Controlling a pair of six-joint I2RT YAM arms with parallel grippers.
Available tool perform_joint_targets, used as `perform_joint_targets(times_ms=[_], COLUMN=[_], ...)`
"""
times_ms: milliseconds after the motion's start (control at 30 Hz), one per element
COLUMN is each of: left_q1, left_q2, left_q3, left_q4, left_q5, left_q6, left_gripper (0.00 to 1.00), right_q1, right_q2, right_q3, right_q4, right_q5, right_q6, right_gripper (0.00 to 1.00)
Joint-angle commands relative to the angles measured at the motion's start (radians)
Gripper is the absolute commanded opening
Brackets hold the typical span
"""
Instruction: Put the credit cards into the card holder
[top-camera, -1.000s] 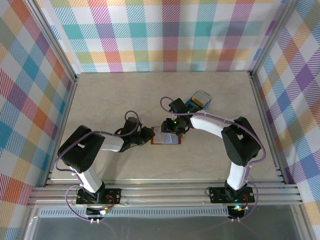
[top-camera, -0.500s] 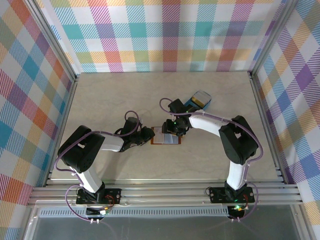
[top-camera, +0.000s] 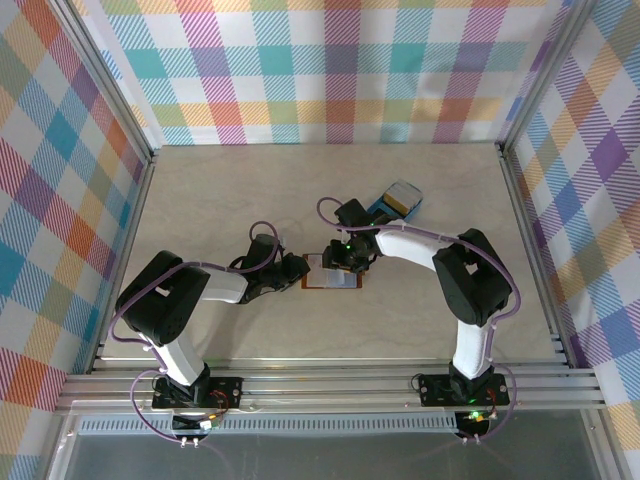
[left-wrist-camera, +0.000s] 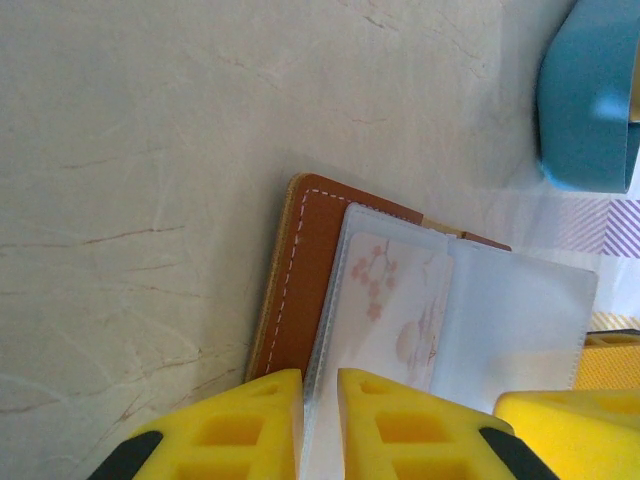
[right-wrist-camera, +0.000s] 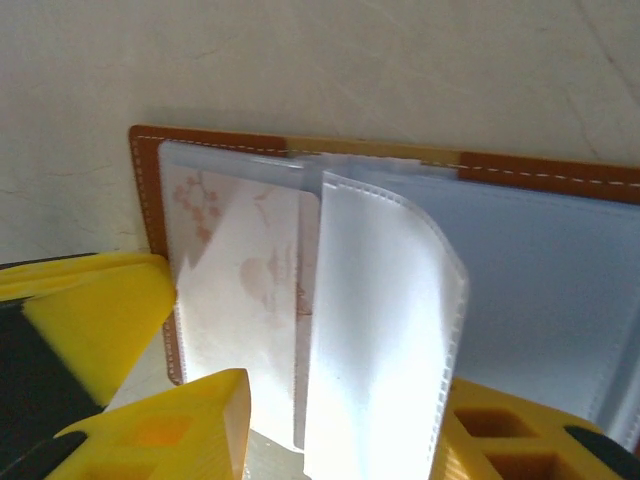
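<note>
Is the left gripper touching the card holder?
Touching. In the left wrist view the left gripper rests at the edge of the card holder.

The brown card holder (top-camera: 329, 279) lies open on the pale table (top-camera: 220, 190) between the two arms. The left gripper (top-camera: 299, 270) meets its left edge, the right gripper (top-camera: 344, 262) reaches over its far side, and a blue tray (top-camera: 398, 200) sits behind
</note>
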Motion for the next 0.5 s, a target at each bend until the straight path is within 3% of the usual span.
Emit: perform_joint_targets(times_ms=[0, 467], left_q1=[0.004, 0.004], left_q2=[0.064, 0.053], left_q3=[-0.025, -0.034], left_q4=[-0.169, -0.170], left_q5=[-0.016, -0.020], left_q6=[-0.002, -0.001], left_gripper=[0.18, 0.18], right_q1=[0.000, 0.024], right_q2=[-0.039, -0.006], right_q3=[0.004, 0.015], right_q4=[0.048, 0.152], right_q5=[-0.072, -0.164], right_q6=[0.002, 0.063], right_gripper=[0.43, 0.44])
